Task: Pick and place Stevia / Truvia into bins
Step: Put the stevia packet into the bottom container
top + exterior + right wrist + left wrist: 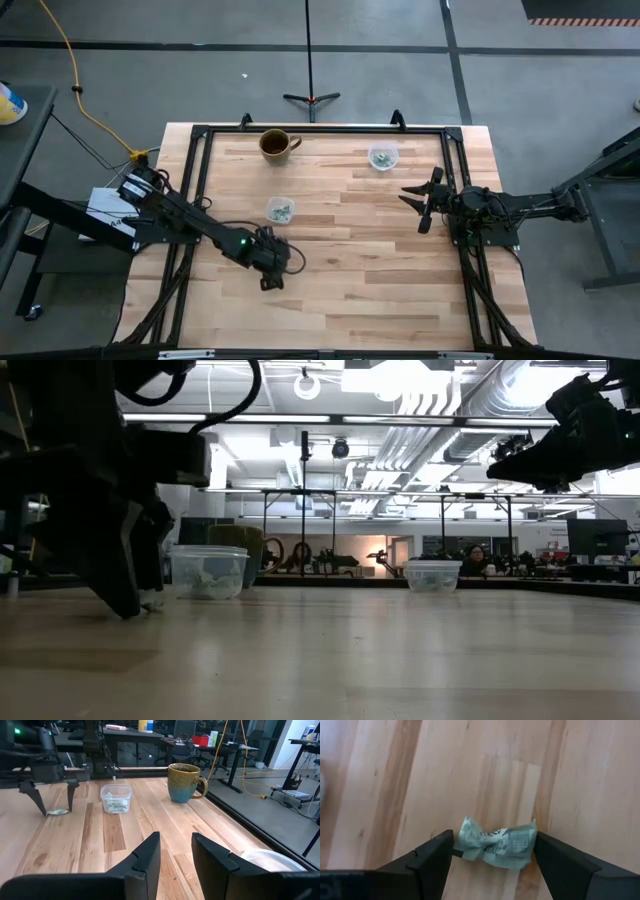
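Observation:
A crumpled green-and-white Stevia sachet (pixel 497 847) lies on the wood table between the fingertips of my left gripper (pixel 495 862), which points down at the table's near-left middle (pixel 272 268). The right wrist view shows the same sachet (pixel 57 811) on the table. One clear cup (pixel 281 210) holding sachets stands just beyond the left gripper. A second clear cup (pixel 382 157) with sachets stands toward the far right. My right gripper (pixel 420 200) hovers open above the table's right side (pixel 530 460), touching nothing. My left gripper pinches the sachet by its two short ends, one end (pixel 462 847) against one finger and the other end (pixel 532 842) against the other. The fingers come from above, pointing down. The sachet is bunched in the middle and lies on the table.
A brown-and-teal mug (pixel 276 144) stands near the far edge, left of centre. A black frame (pixel 200 135) rims the table. Bare wood (pixel 370 290) stretches across the near half. A stand's foot (pixel 311 98) sits on the floor beyond the far edge.

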